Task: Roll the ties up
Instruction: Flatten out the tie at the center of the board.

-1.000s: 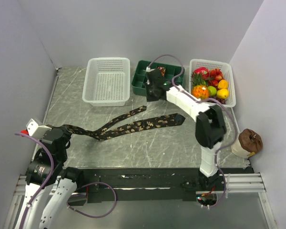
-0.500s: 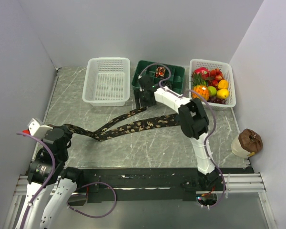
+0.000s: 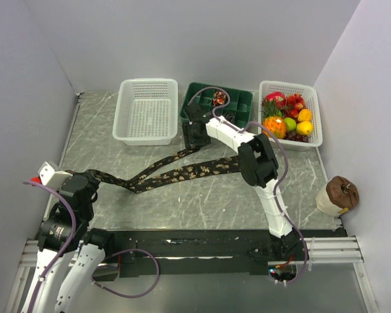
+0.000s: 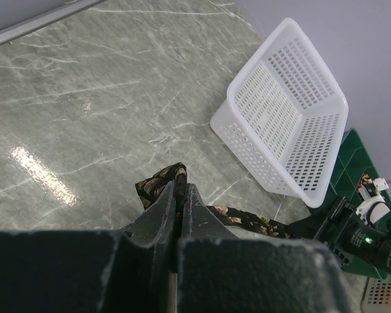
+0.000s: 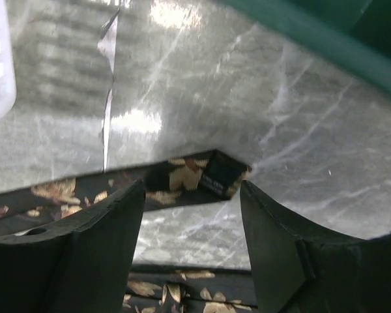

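Tie (image 3: 182, 173) first, since that is what I am here to roll: it is long, thin and soft, dark brown-black with little tan leaf shapes all over it. In the top view it lies flat in the middle of the frame on the shiny grey table (image 3: 215, 202), which looks like stone with pale streaks. It makes two strips that join at the left and spread apart toward the right, like a very thin V lying on its side. Both strips run the long way from lower left up to the right. The upper strip ends in a point just below the green tray (image 3: 199, 99), and the lower strip reaches further right, up to my right arm. My left gripper (image 3: 86, 177), at the left of the frame, is squeezed tight on the tie's left end. In the left wrist view its two dark fingers (image 4: 164, 207) press together with a small fold of cloth poking out above them. My right gripper (image 3: 194, 135) hangs over the upper strip's tip with its jaws spread wide and nothing in them. In the right wrist view that pointed tip, with a small black label (image 5: 216, 175) on it, lies on the table in the gap between the two dark fingers (image 5: 101, 225). The white basket (image 3: 148, 135) at the upper left is hard plastic full of small holes. The tray has square cells, and a small reddish roll (image 3: 218, 98) sits in one along its far side.
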Robot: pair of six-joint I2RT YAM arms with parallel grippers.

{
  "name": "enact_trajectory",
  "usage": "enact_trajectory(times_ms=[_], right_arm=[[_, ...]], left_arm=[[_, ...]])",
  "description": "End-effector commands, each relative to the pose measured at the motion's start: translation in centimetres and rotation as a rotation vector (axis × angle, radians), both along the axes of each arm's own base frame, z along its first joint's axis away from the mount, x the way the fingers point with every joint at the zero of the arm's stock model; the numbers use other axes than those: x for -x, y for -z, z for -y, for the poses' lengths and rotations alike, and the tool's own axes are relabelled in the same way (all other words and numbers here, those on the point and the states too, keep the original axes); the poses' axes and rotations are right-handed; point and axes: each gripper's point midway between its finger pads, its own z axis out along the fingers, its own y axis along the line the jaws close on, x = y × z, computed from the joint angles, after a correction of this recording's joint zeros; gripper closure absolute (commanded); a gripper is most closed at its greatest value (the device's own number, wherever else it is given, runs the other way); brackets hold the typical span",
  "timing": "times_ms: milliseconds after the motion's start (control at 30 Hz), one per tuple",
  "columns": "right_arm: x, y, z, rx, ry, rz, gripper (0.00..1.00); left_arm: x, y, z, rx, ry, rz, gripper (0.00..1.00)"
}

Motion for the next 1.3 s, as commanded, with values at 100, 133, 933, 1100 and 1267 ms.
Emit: enact_trajectory(times_ms=[100, 133, 933, 1100, 1267], right_arm=[[-0.4, 1.0, -0.2, 0.044, 0.012, -0.056, 0.38], [-0.3, 1.0, -0.2, 0.047, 0.012, -0.063, 0.39], [1.0, -14.3, 3.8, -0.198, 0.063, 0.261, 1.00], [1.3, -17.8, 5.6, -0.251, 0.104, 0.345, 1.00], [2.5, -14.0, 10.5, -0.149, 0.206, 0.278, 1.00]], left_arm=[[0.0, -1.1, 0.0, 0.004, 0.002, 0.046, 0.99], [0.0, -1.2, 0.0, 0.009, 0.004, 0.052, 0.99], [-0.3, -1.1, 0.5, 0.031, 0.025, 0.081, 0.99], [-0.6, -0.6, 0.8, 0.053, 0.031, 0.087, 0.99], [-0.6, 0.1, 0.7, 0.069, 0.014, 0.075, 0.99]])
